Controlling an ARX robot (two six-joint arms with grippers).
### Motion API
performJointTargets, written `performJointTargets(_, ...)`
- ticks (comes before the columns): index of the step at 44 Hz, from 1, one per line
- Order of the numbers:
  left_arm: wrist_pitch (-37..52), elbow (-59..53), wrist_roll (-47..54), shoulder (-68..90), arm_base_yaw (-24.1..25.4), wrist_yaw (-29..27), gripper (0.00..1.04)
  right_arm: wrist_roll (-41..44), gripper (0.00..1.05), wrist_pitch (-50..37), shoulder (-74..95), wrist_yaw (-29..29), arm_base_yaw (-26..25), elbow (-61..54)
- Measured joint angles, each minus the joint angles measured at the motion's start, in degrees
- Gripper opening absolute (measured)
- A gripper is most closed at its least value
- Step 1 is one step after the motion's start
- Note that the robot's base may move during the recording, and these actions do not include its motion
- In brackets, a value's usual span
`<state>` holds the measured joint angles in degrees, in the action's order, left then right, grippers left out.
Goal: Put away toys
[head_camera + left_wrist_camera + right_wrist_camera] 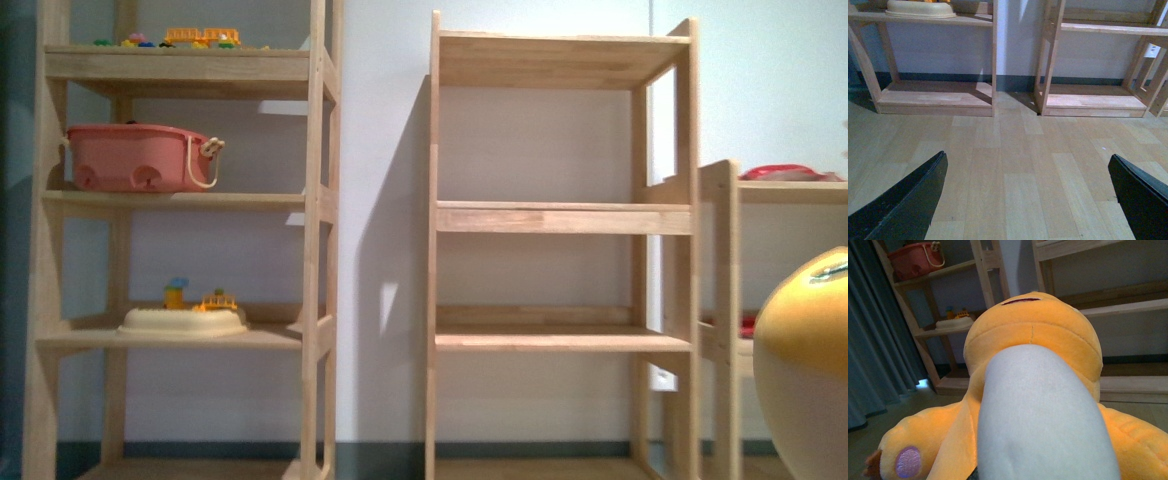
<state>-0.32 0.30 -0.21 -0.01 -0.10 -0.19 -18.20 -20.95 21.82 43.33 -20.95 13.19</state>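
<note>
Plush [1038,405]: seen pressed close to the right wrist camera, filling most of that view; an orange body, a pale cream belly and one pink paw pad [908,461] are shown.
Plush, front view: its rounded orange-yellow side [805,370] is seen at the lower right edge, in front of the rightmost rack [722,300].
Right gripper: hidden by the plush; a dark sliver at the bottom edge is possibly a finger, so its grip cannot be told.
Left gripper [1023,200]: held released, its two dark fingers [908,205] spread wide with nothing between them, above the wood floor [1013,150].
Left rack [180,200]: a pink basket [135,158] is set on the middle shelf, a cream tray [182,321] with small toys on the shelf below.
Middle rack [560,218]: stood against the wall, beside the left rack.
</note>
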Motion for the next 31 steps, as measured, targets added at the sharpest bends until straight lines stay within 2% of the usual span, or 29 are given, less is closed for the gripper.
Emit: performJointTargets(31, 0.0, 0.0, 0.0, 0.0, 0.0, 0.2, 0.98, 0.0, 0.10, 0.0, -0.1, 0.0, 0.0, 0.0)
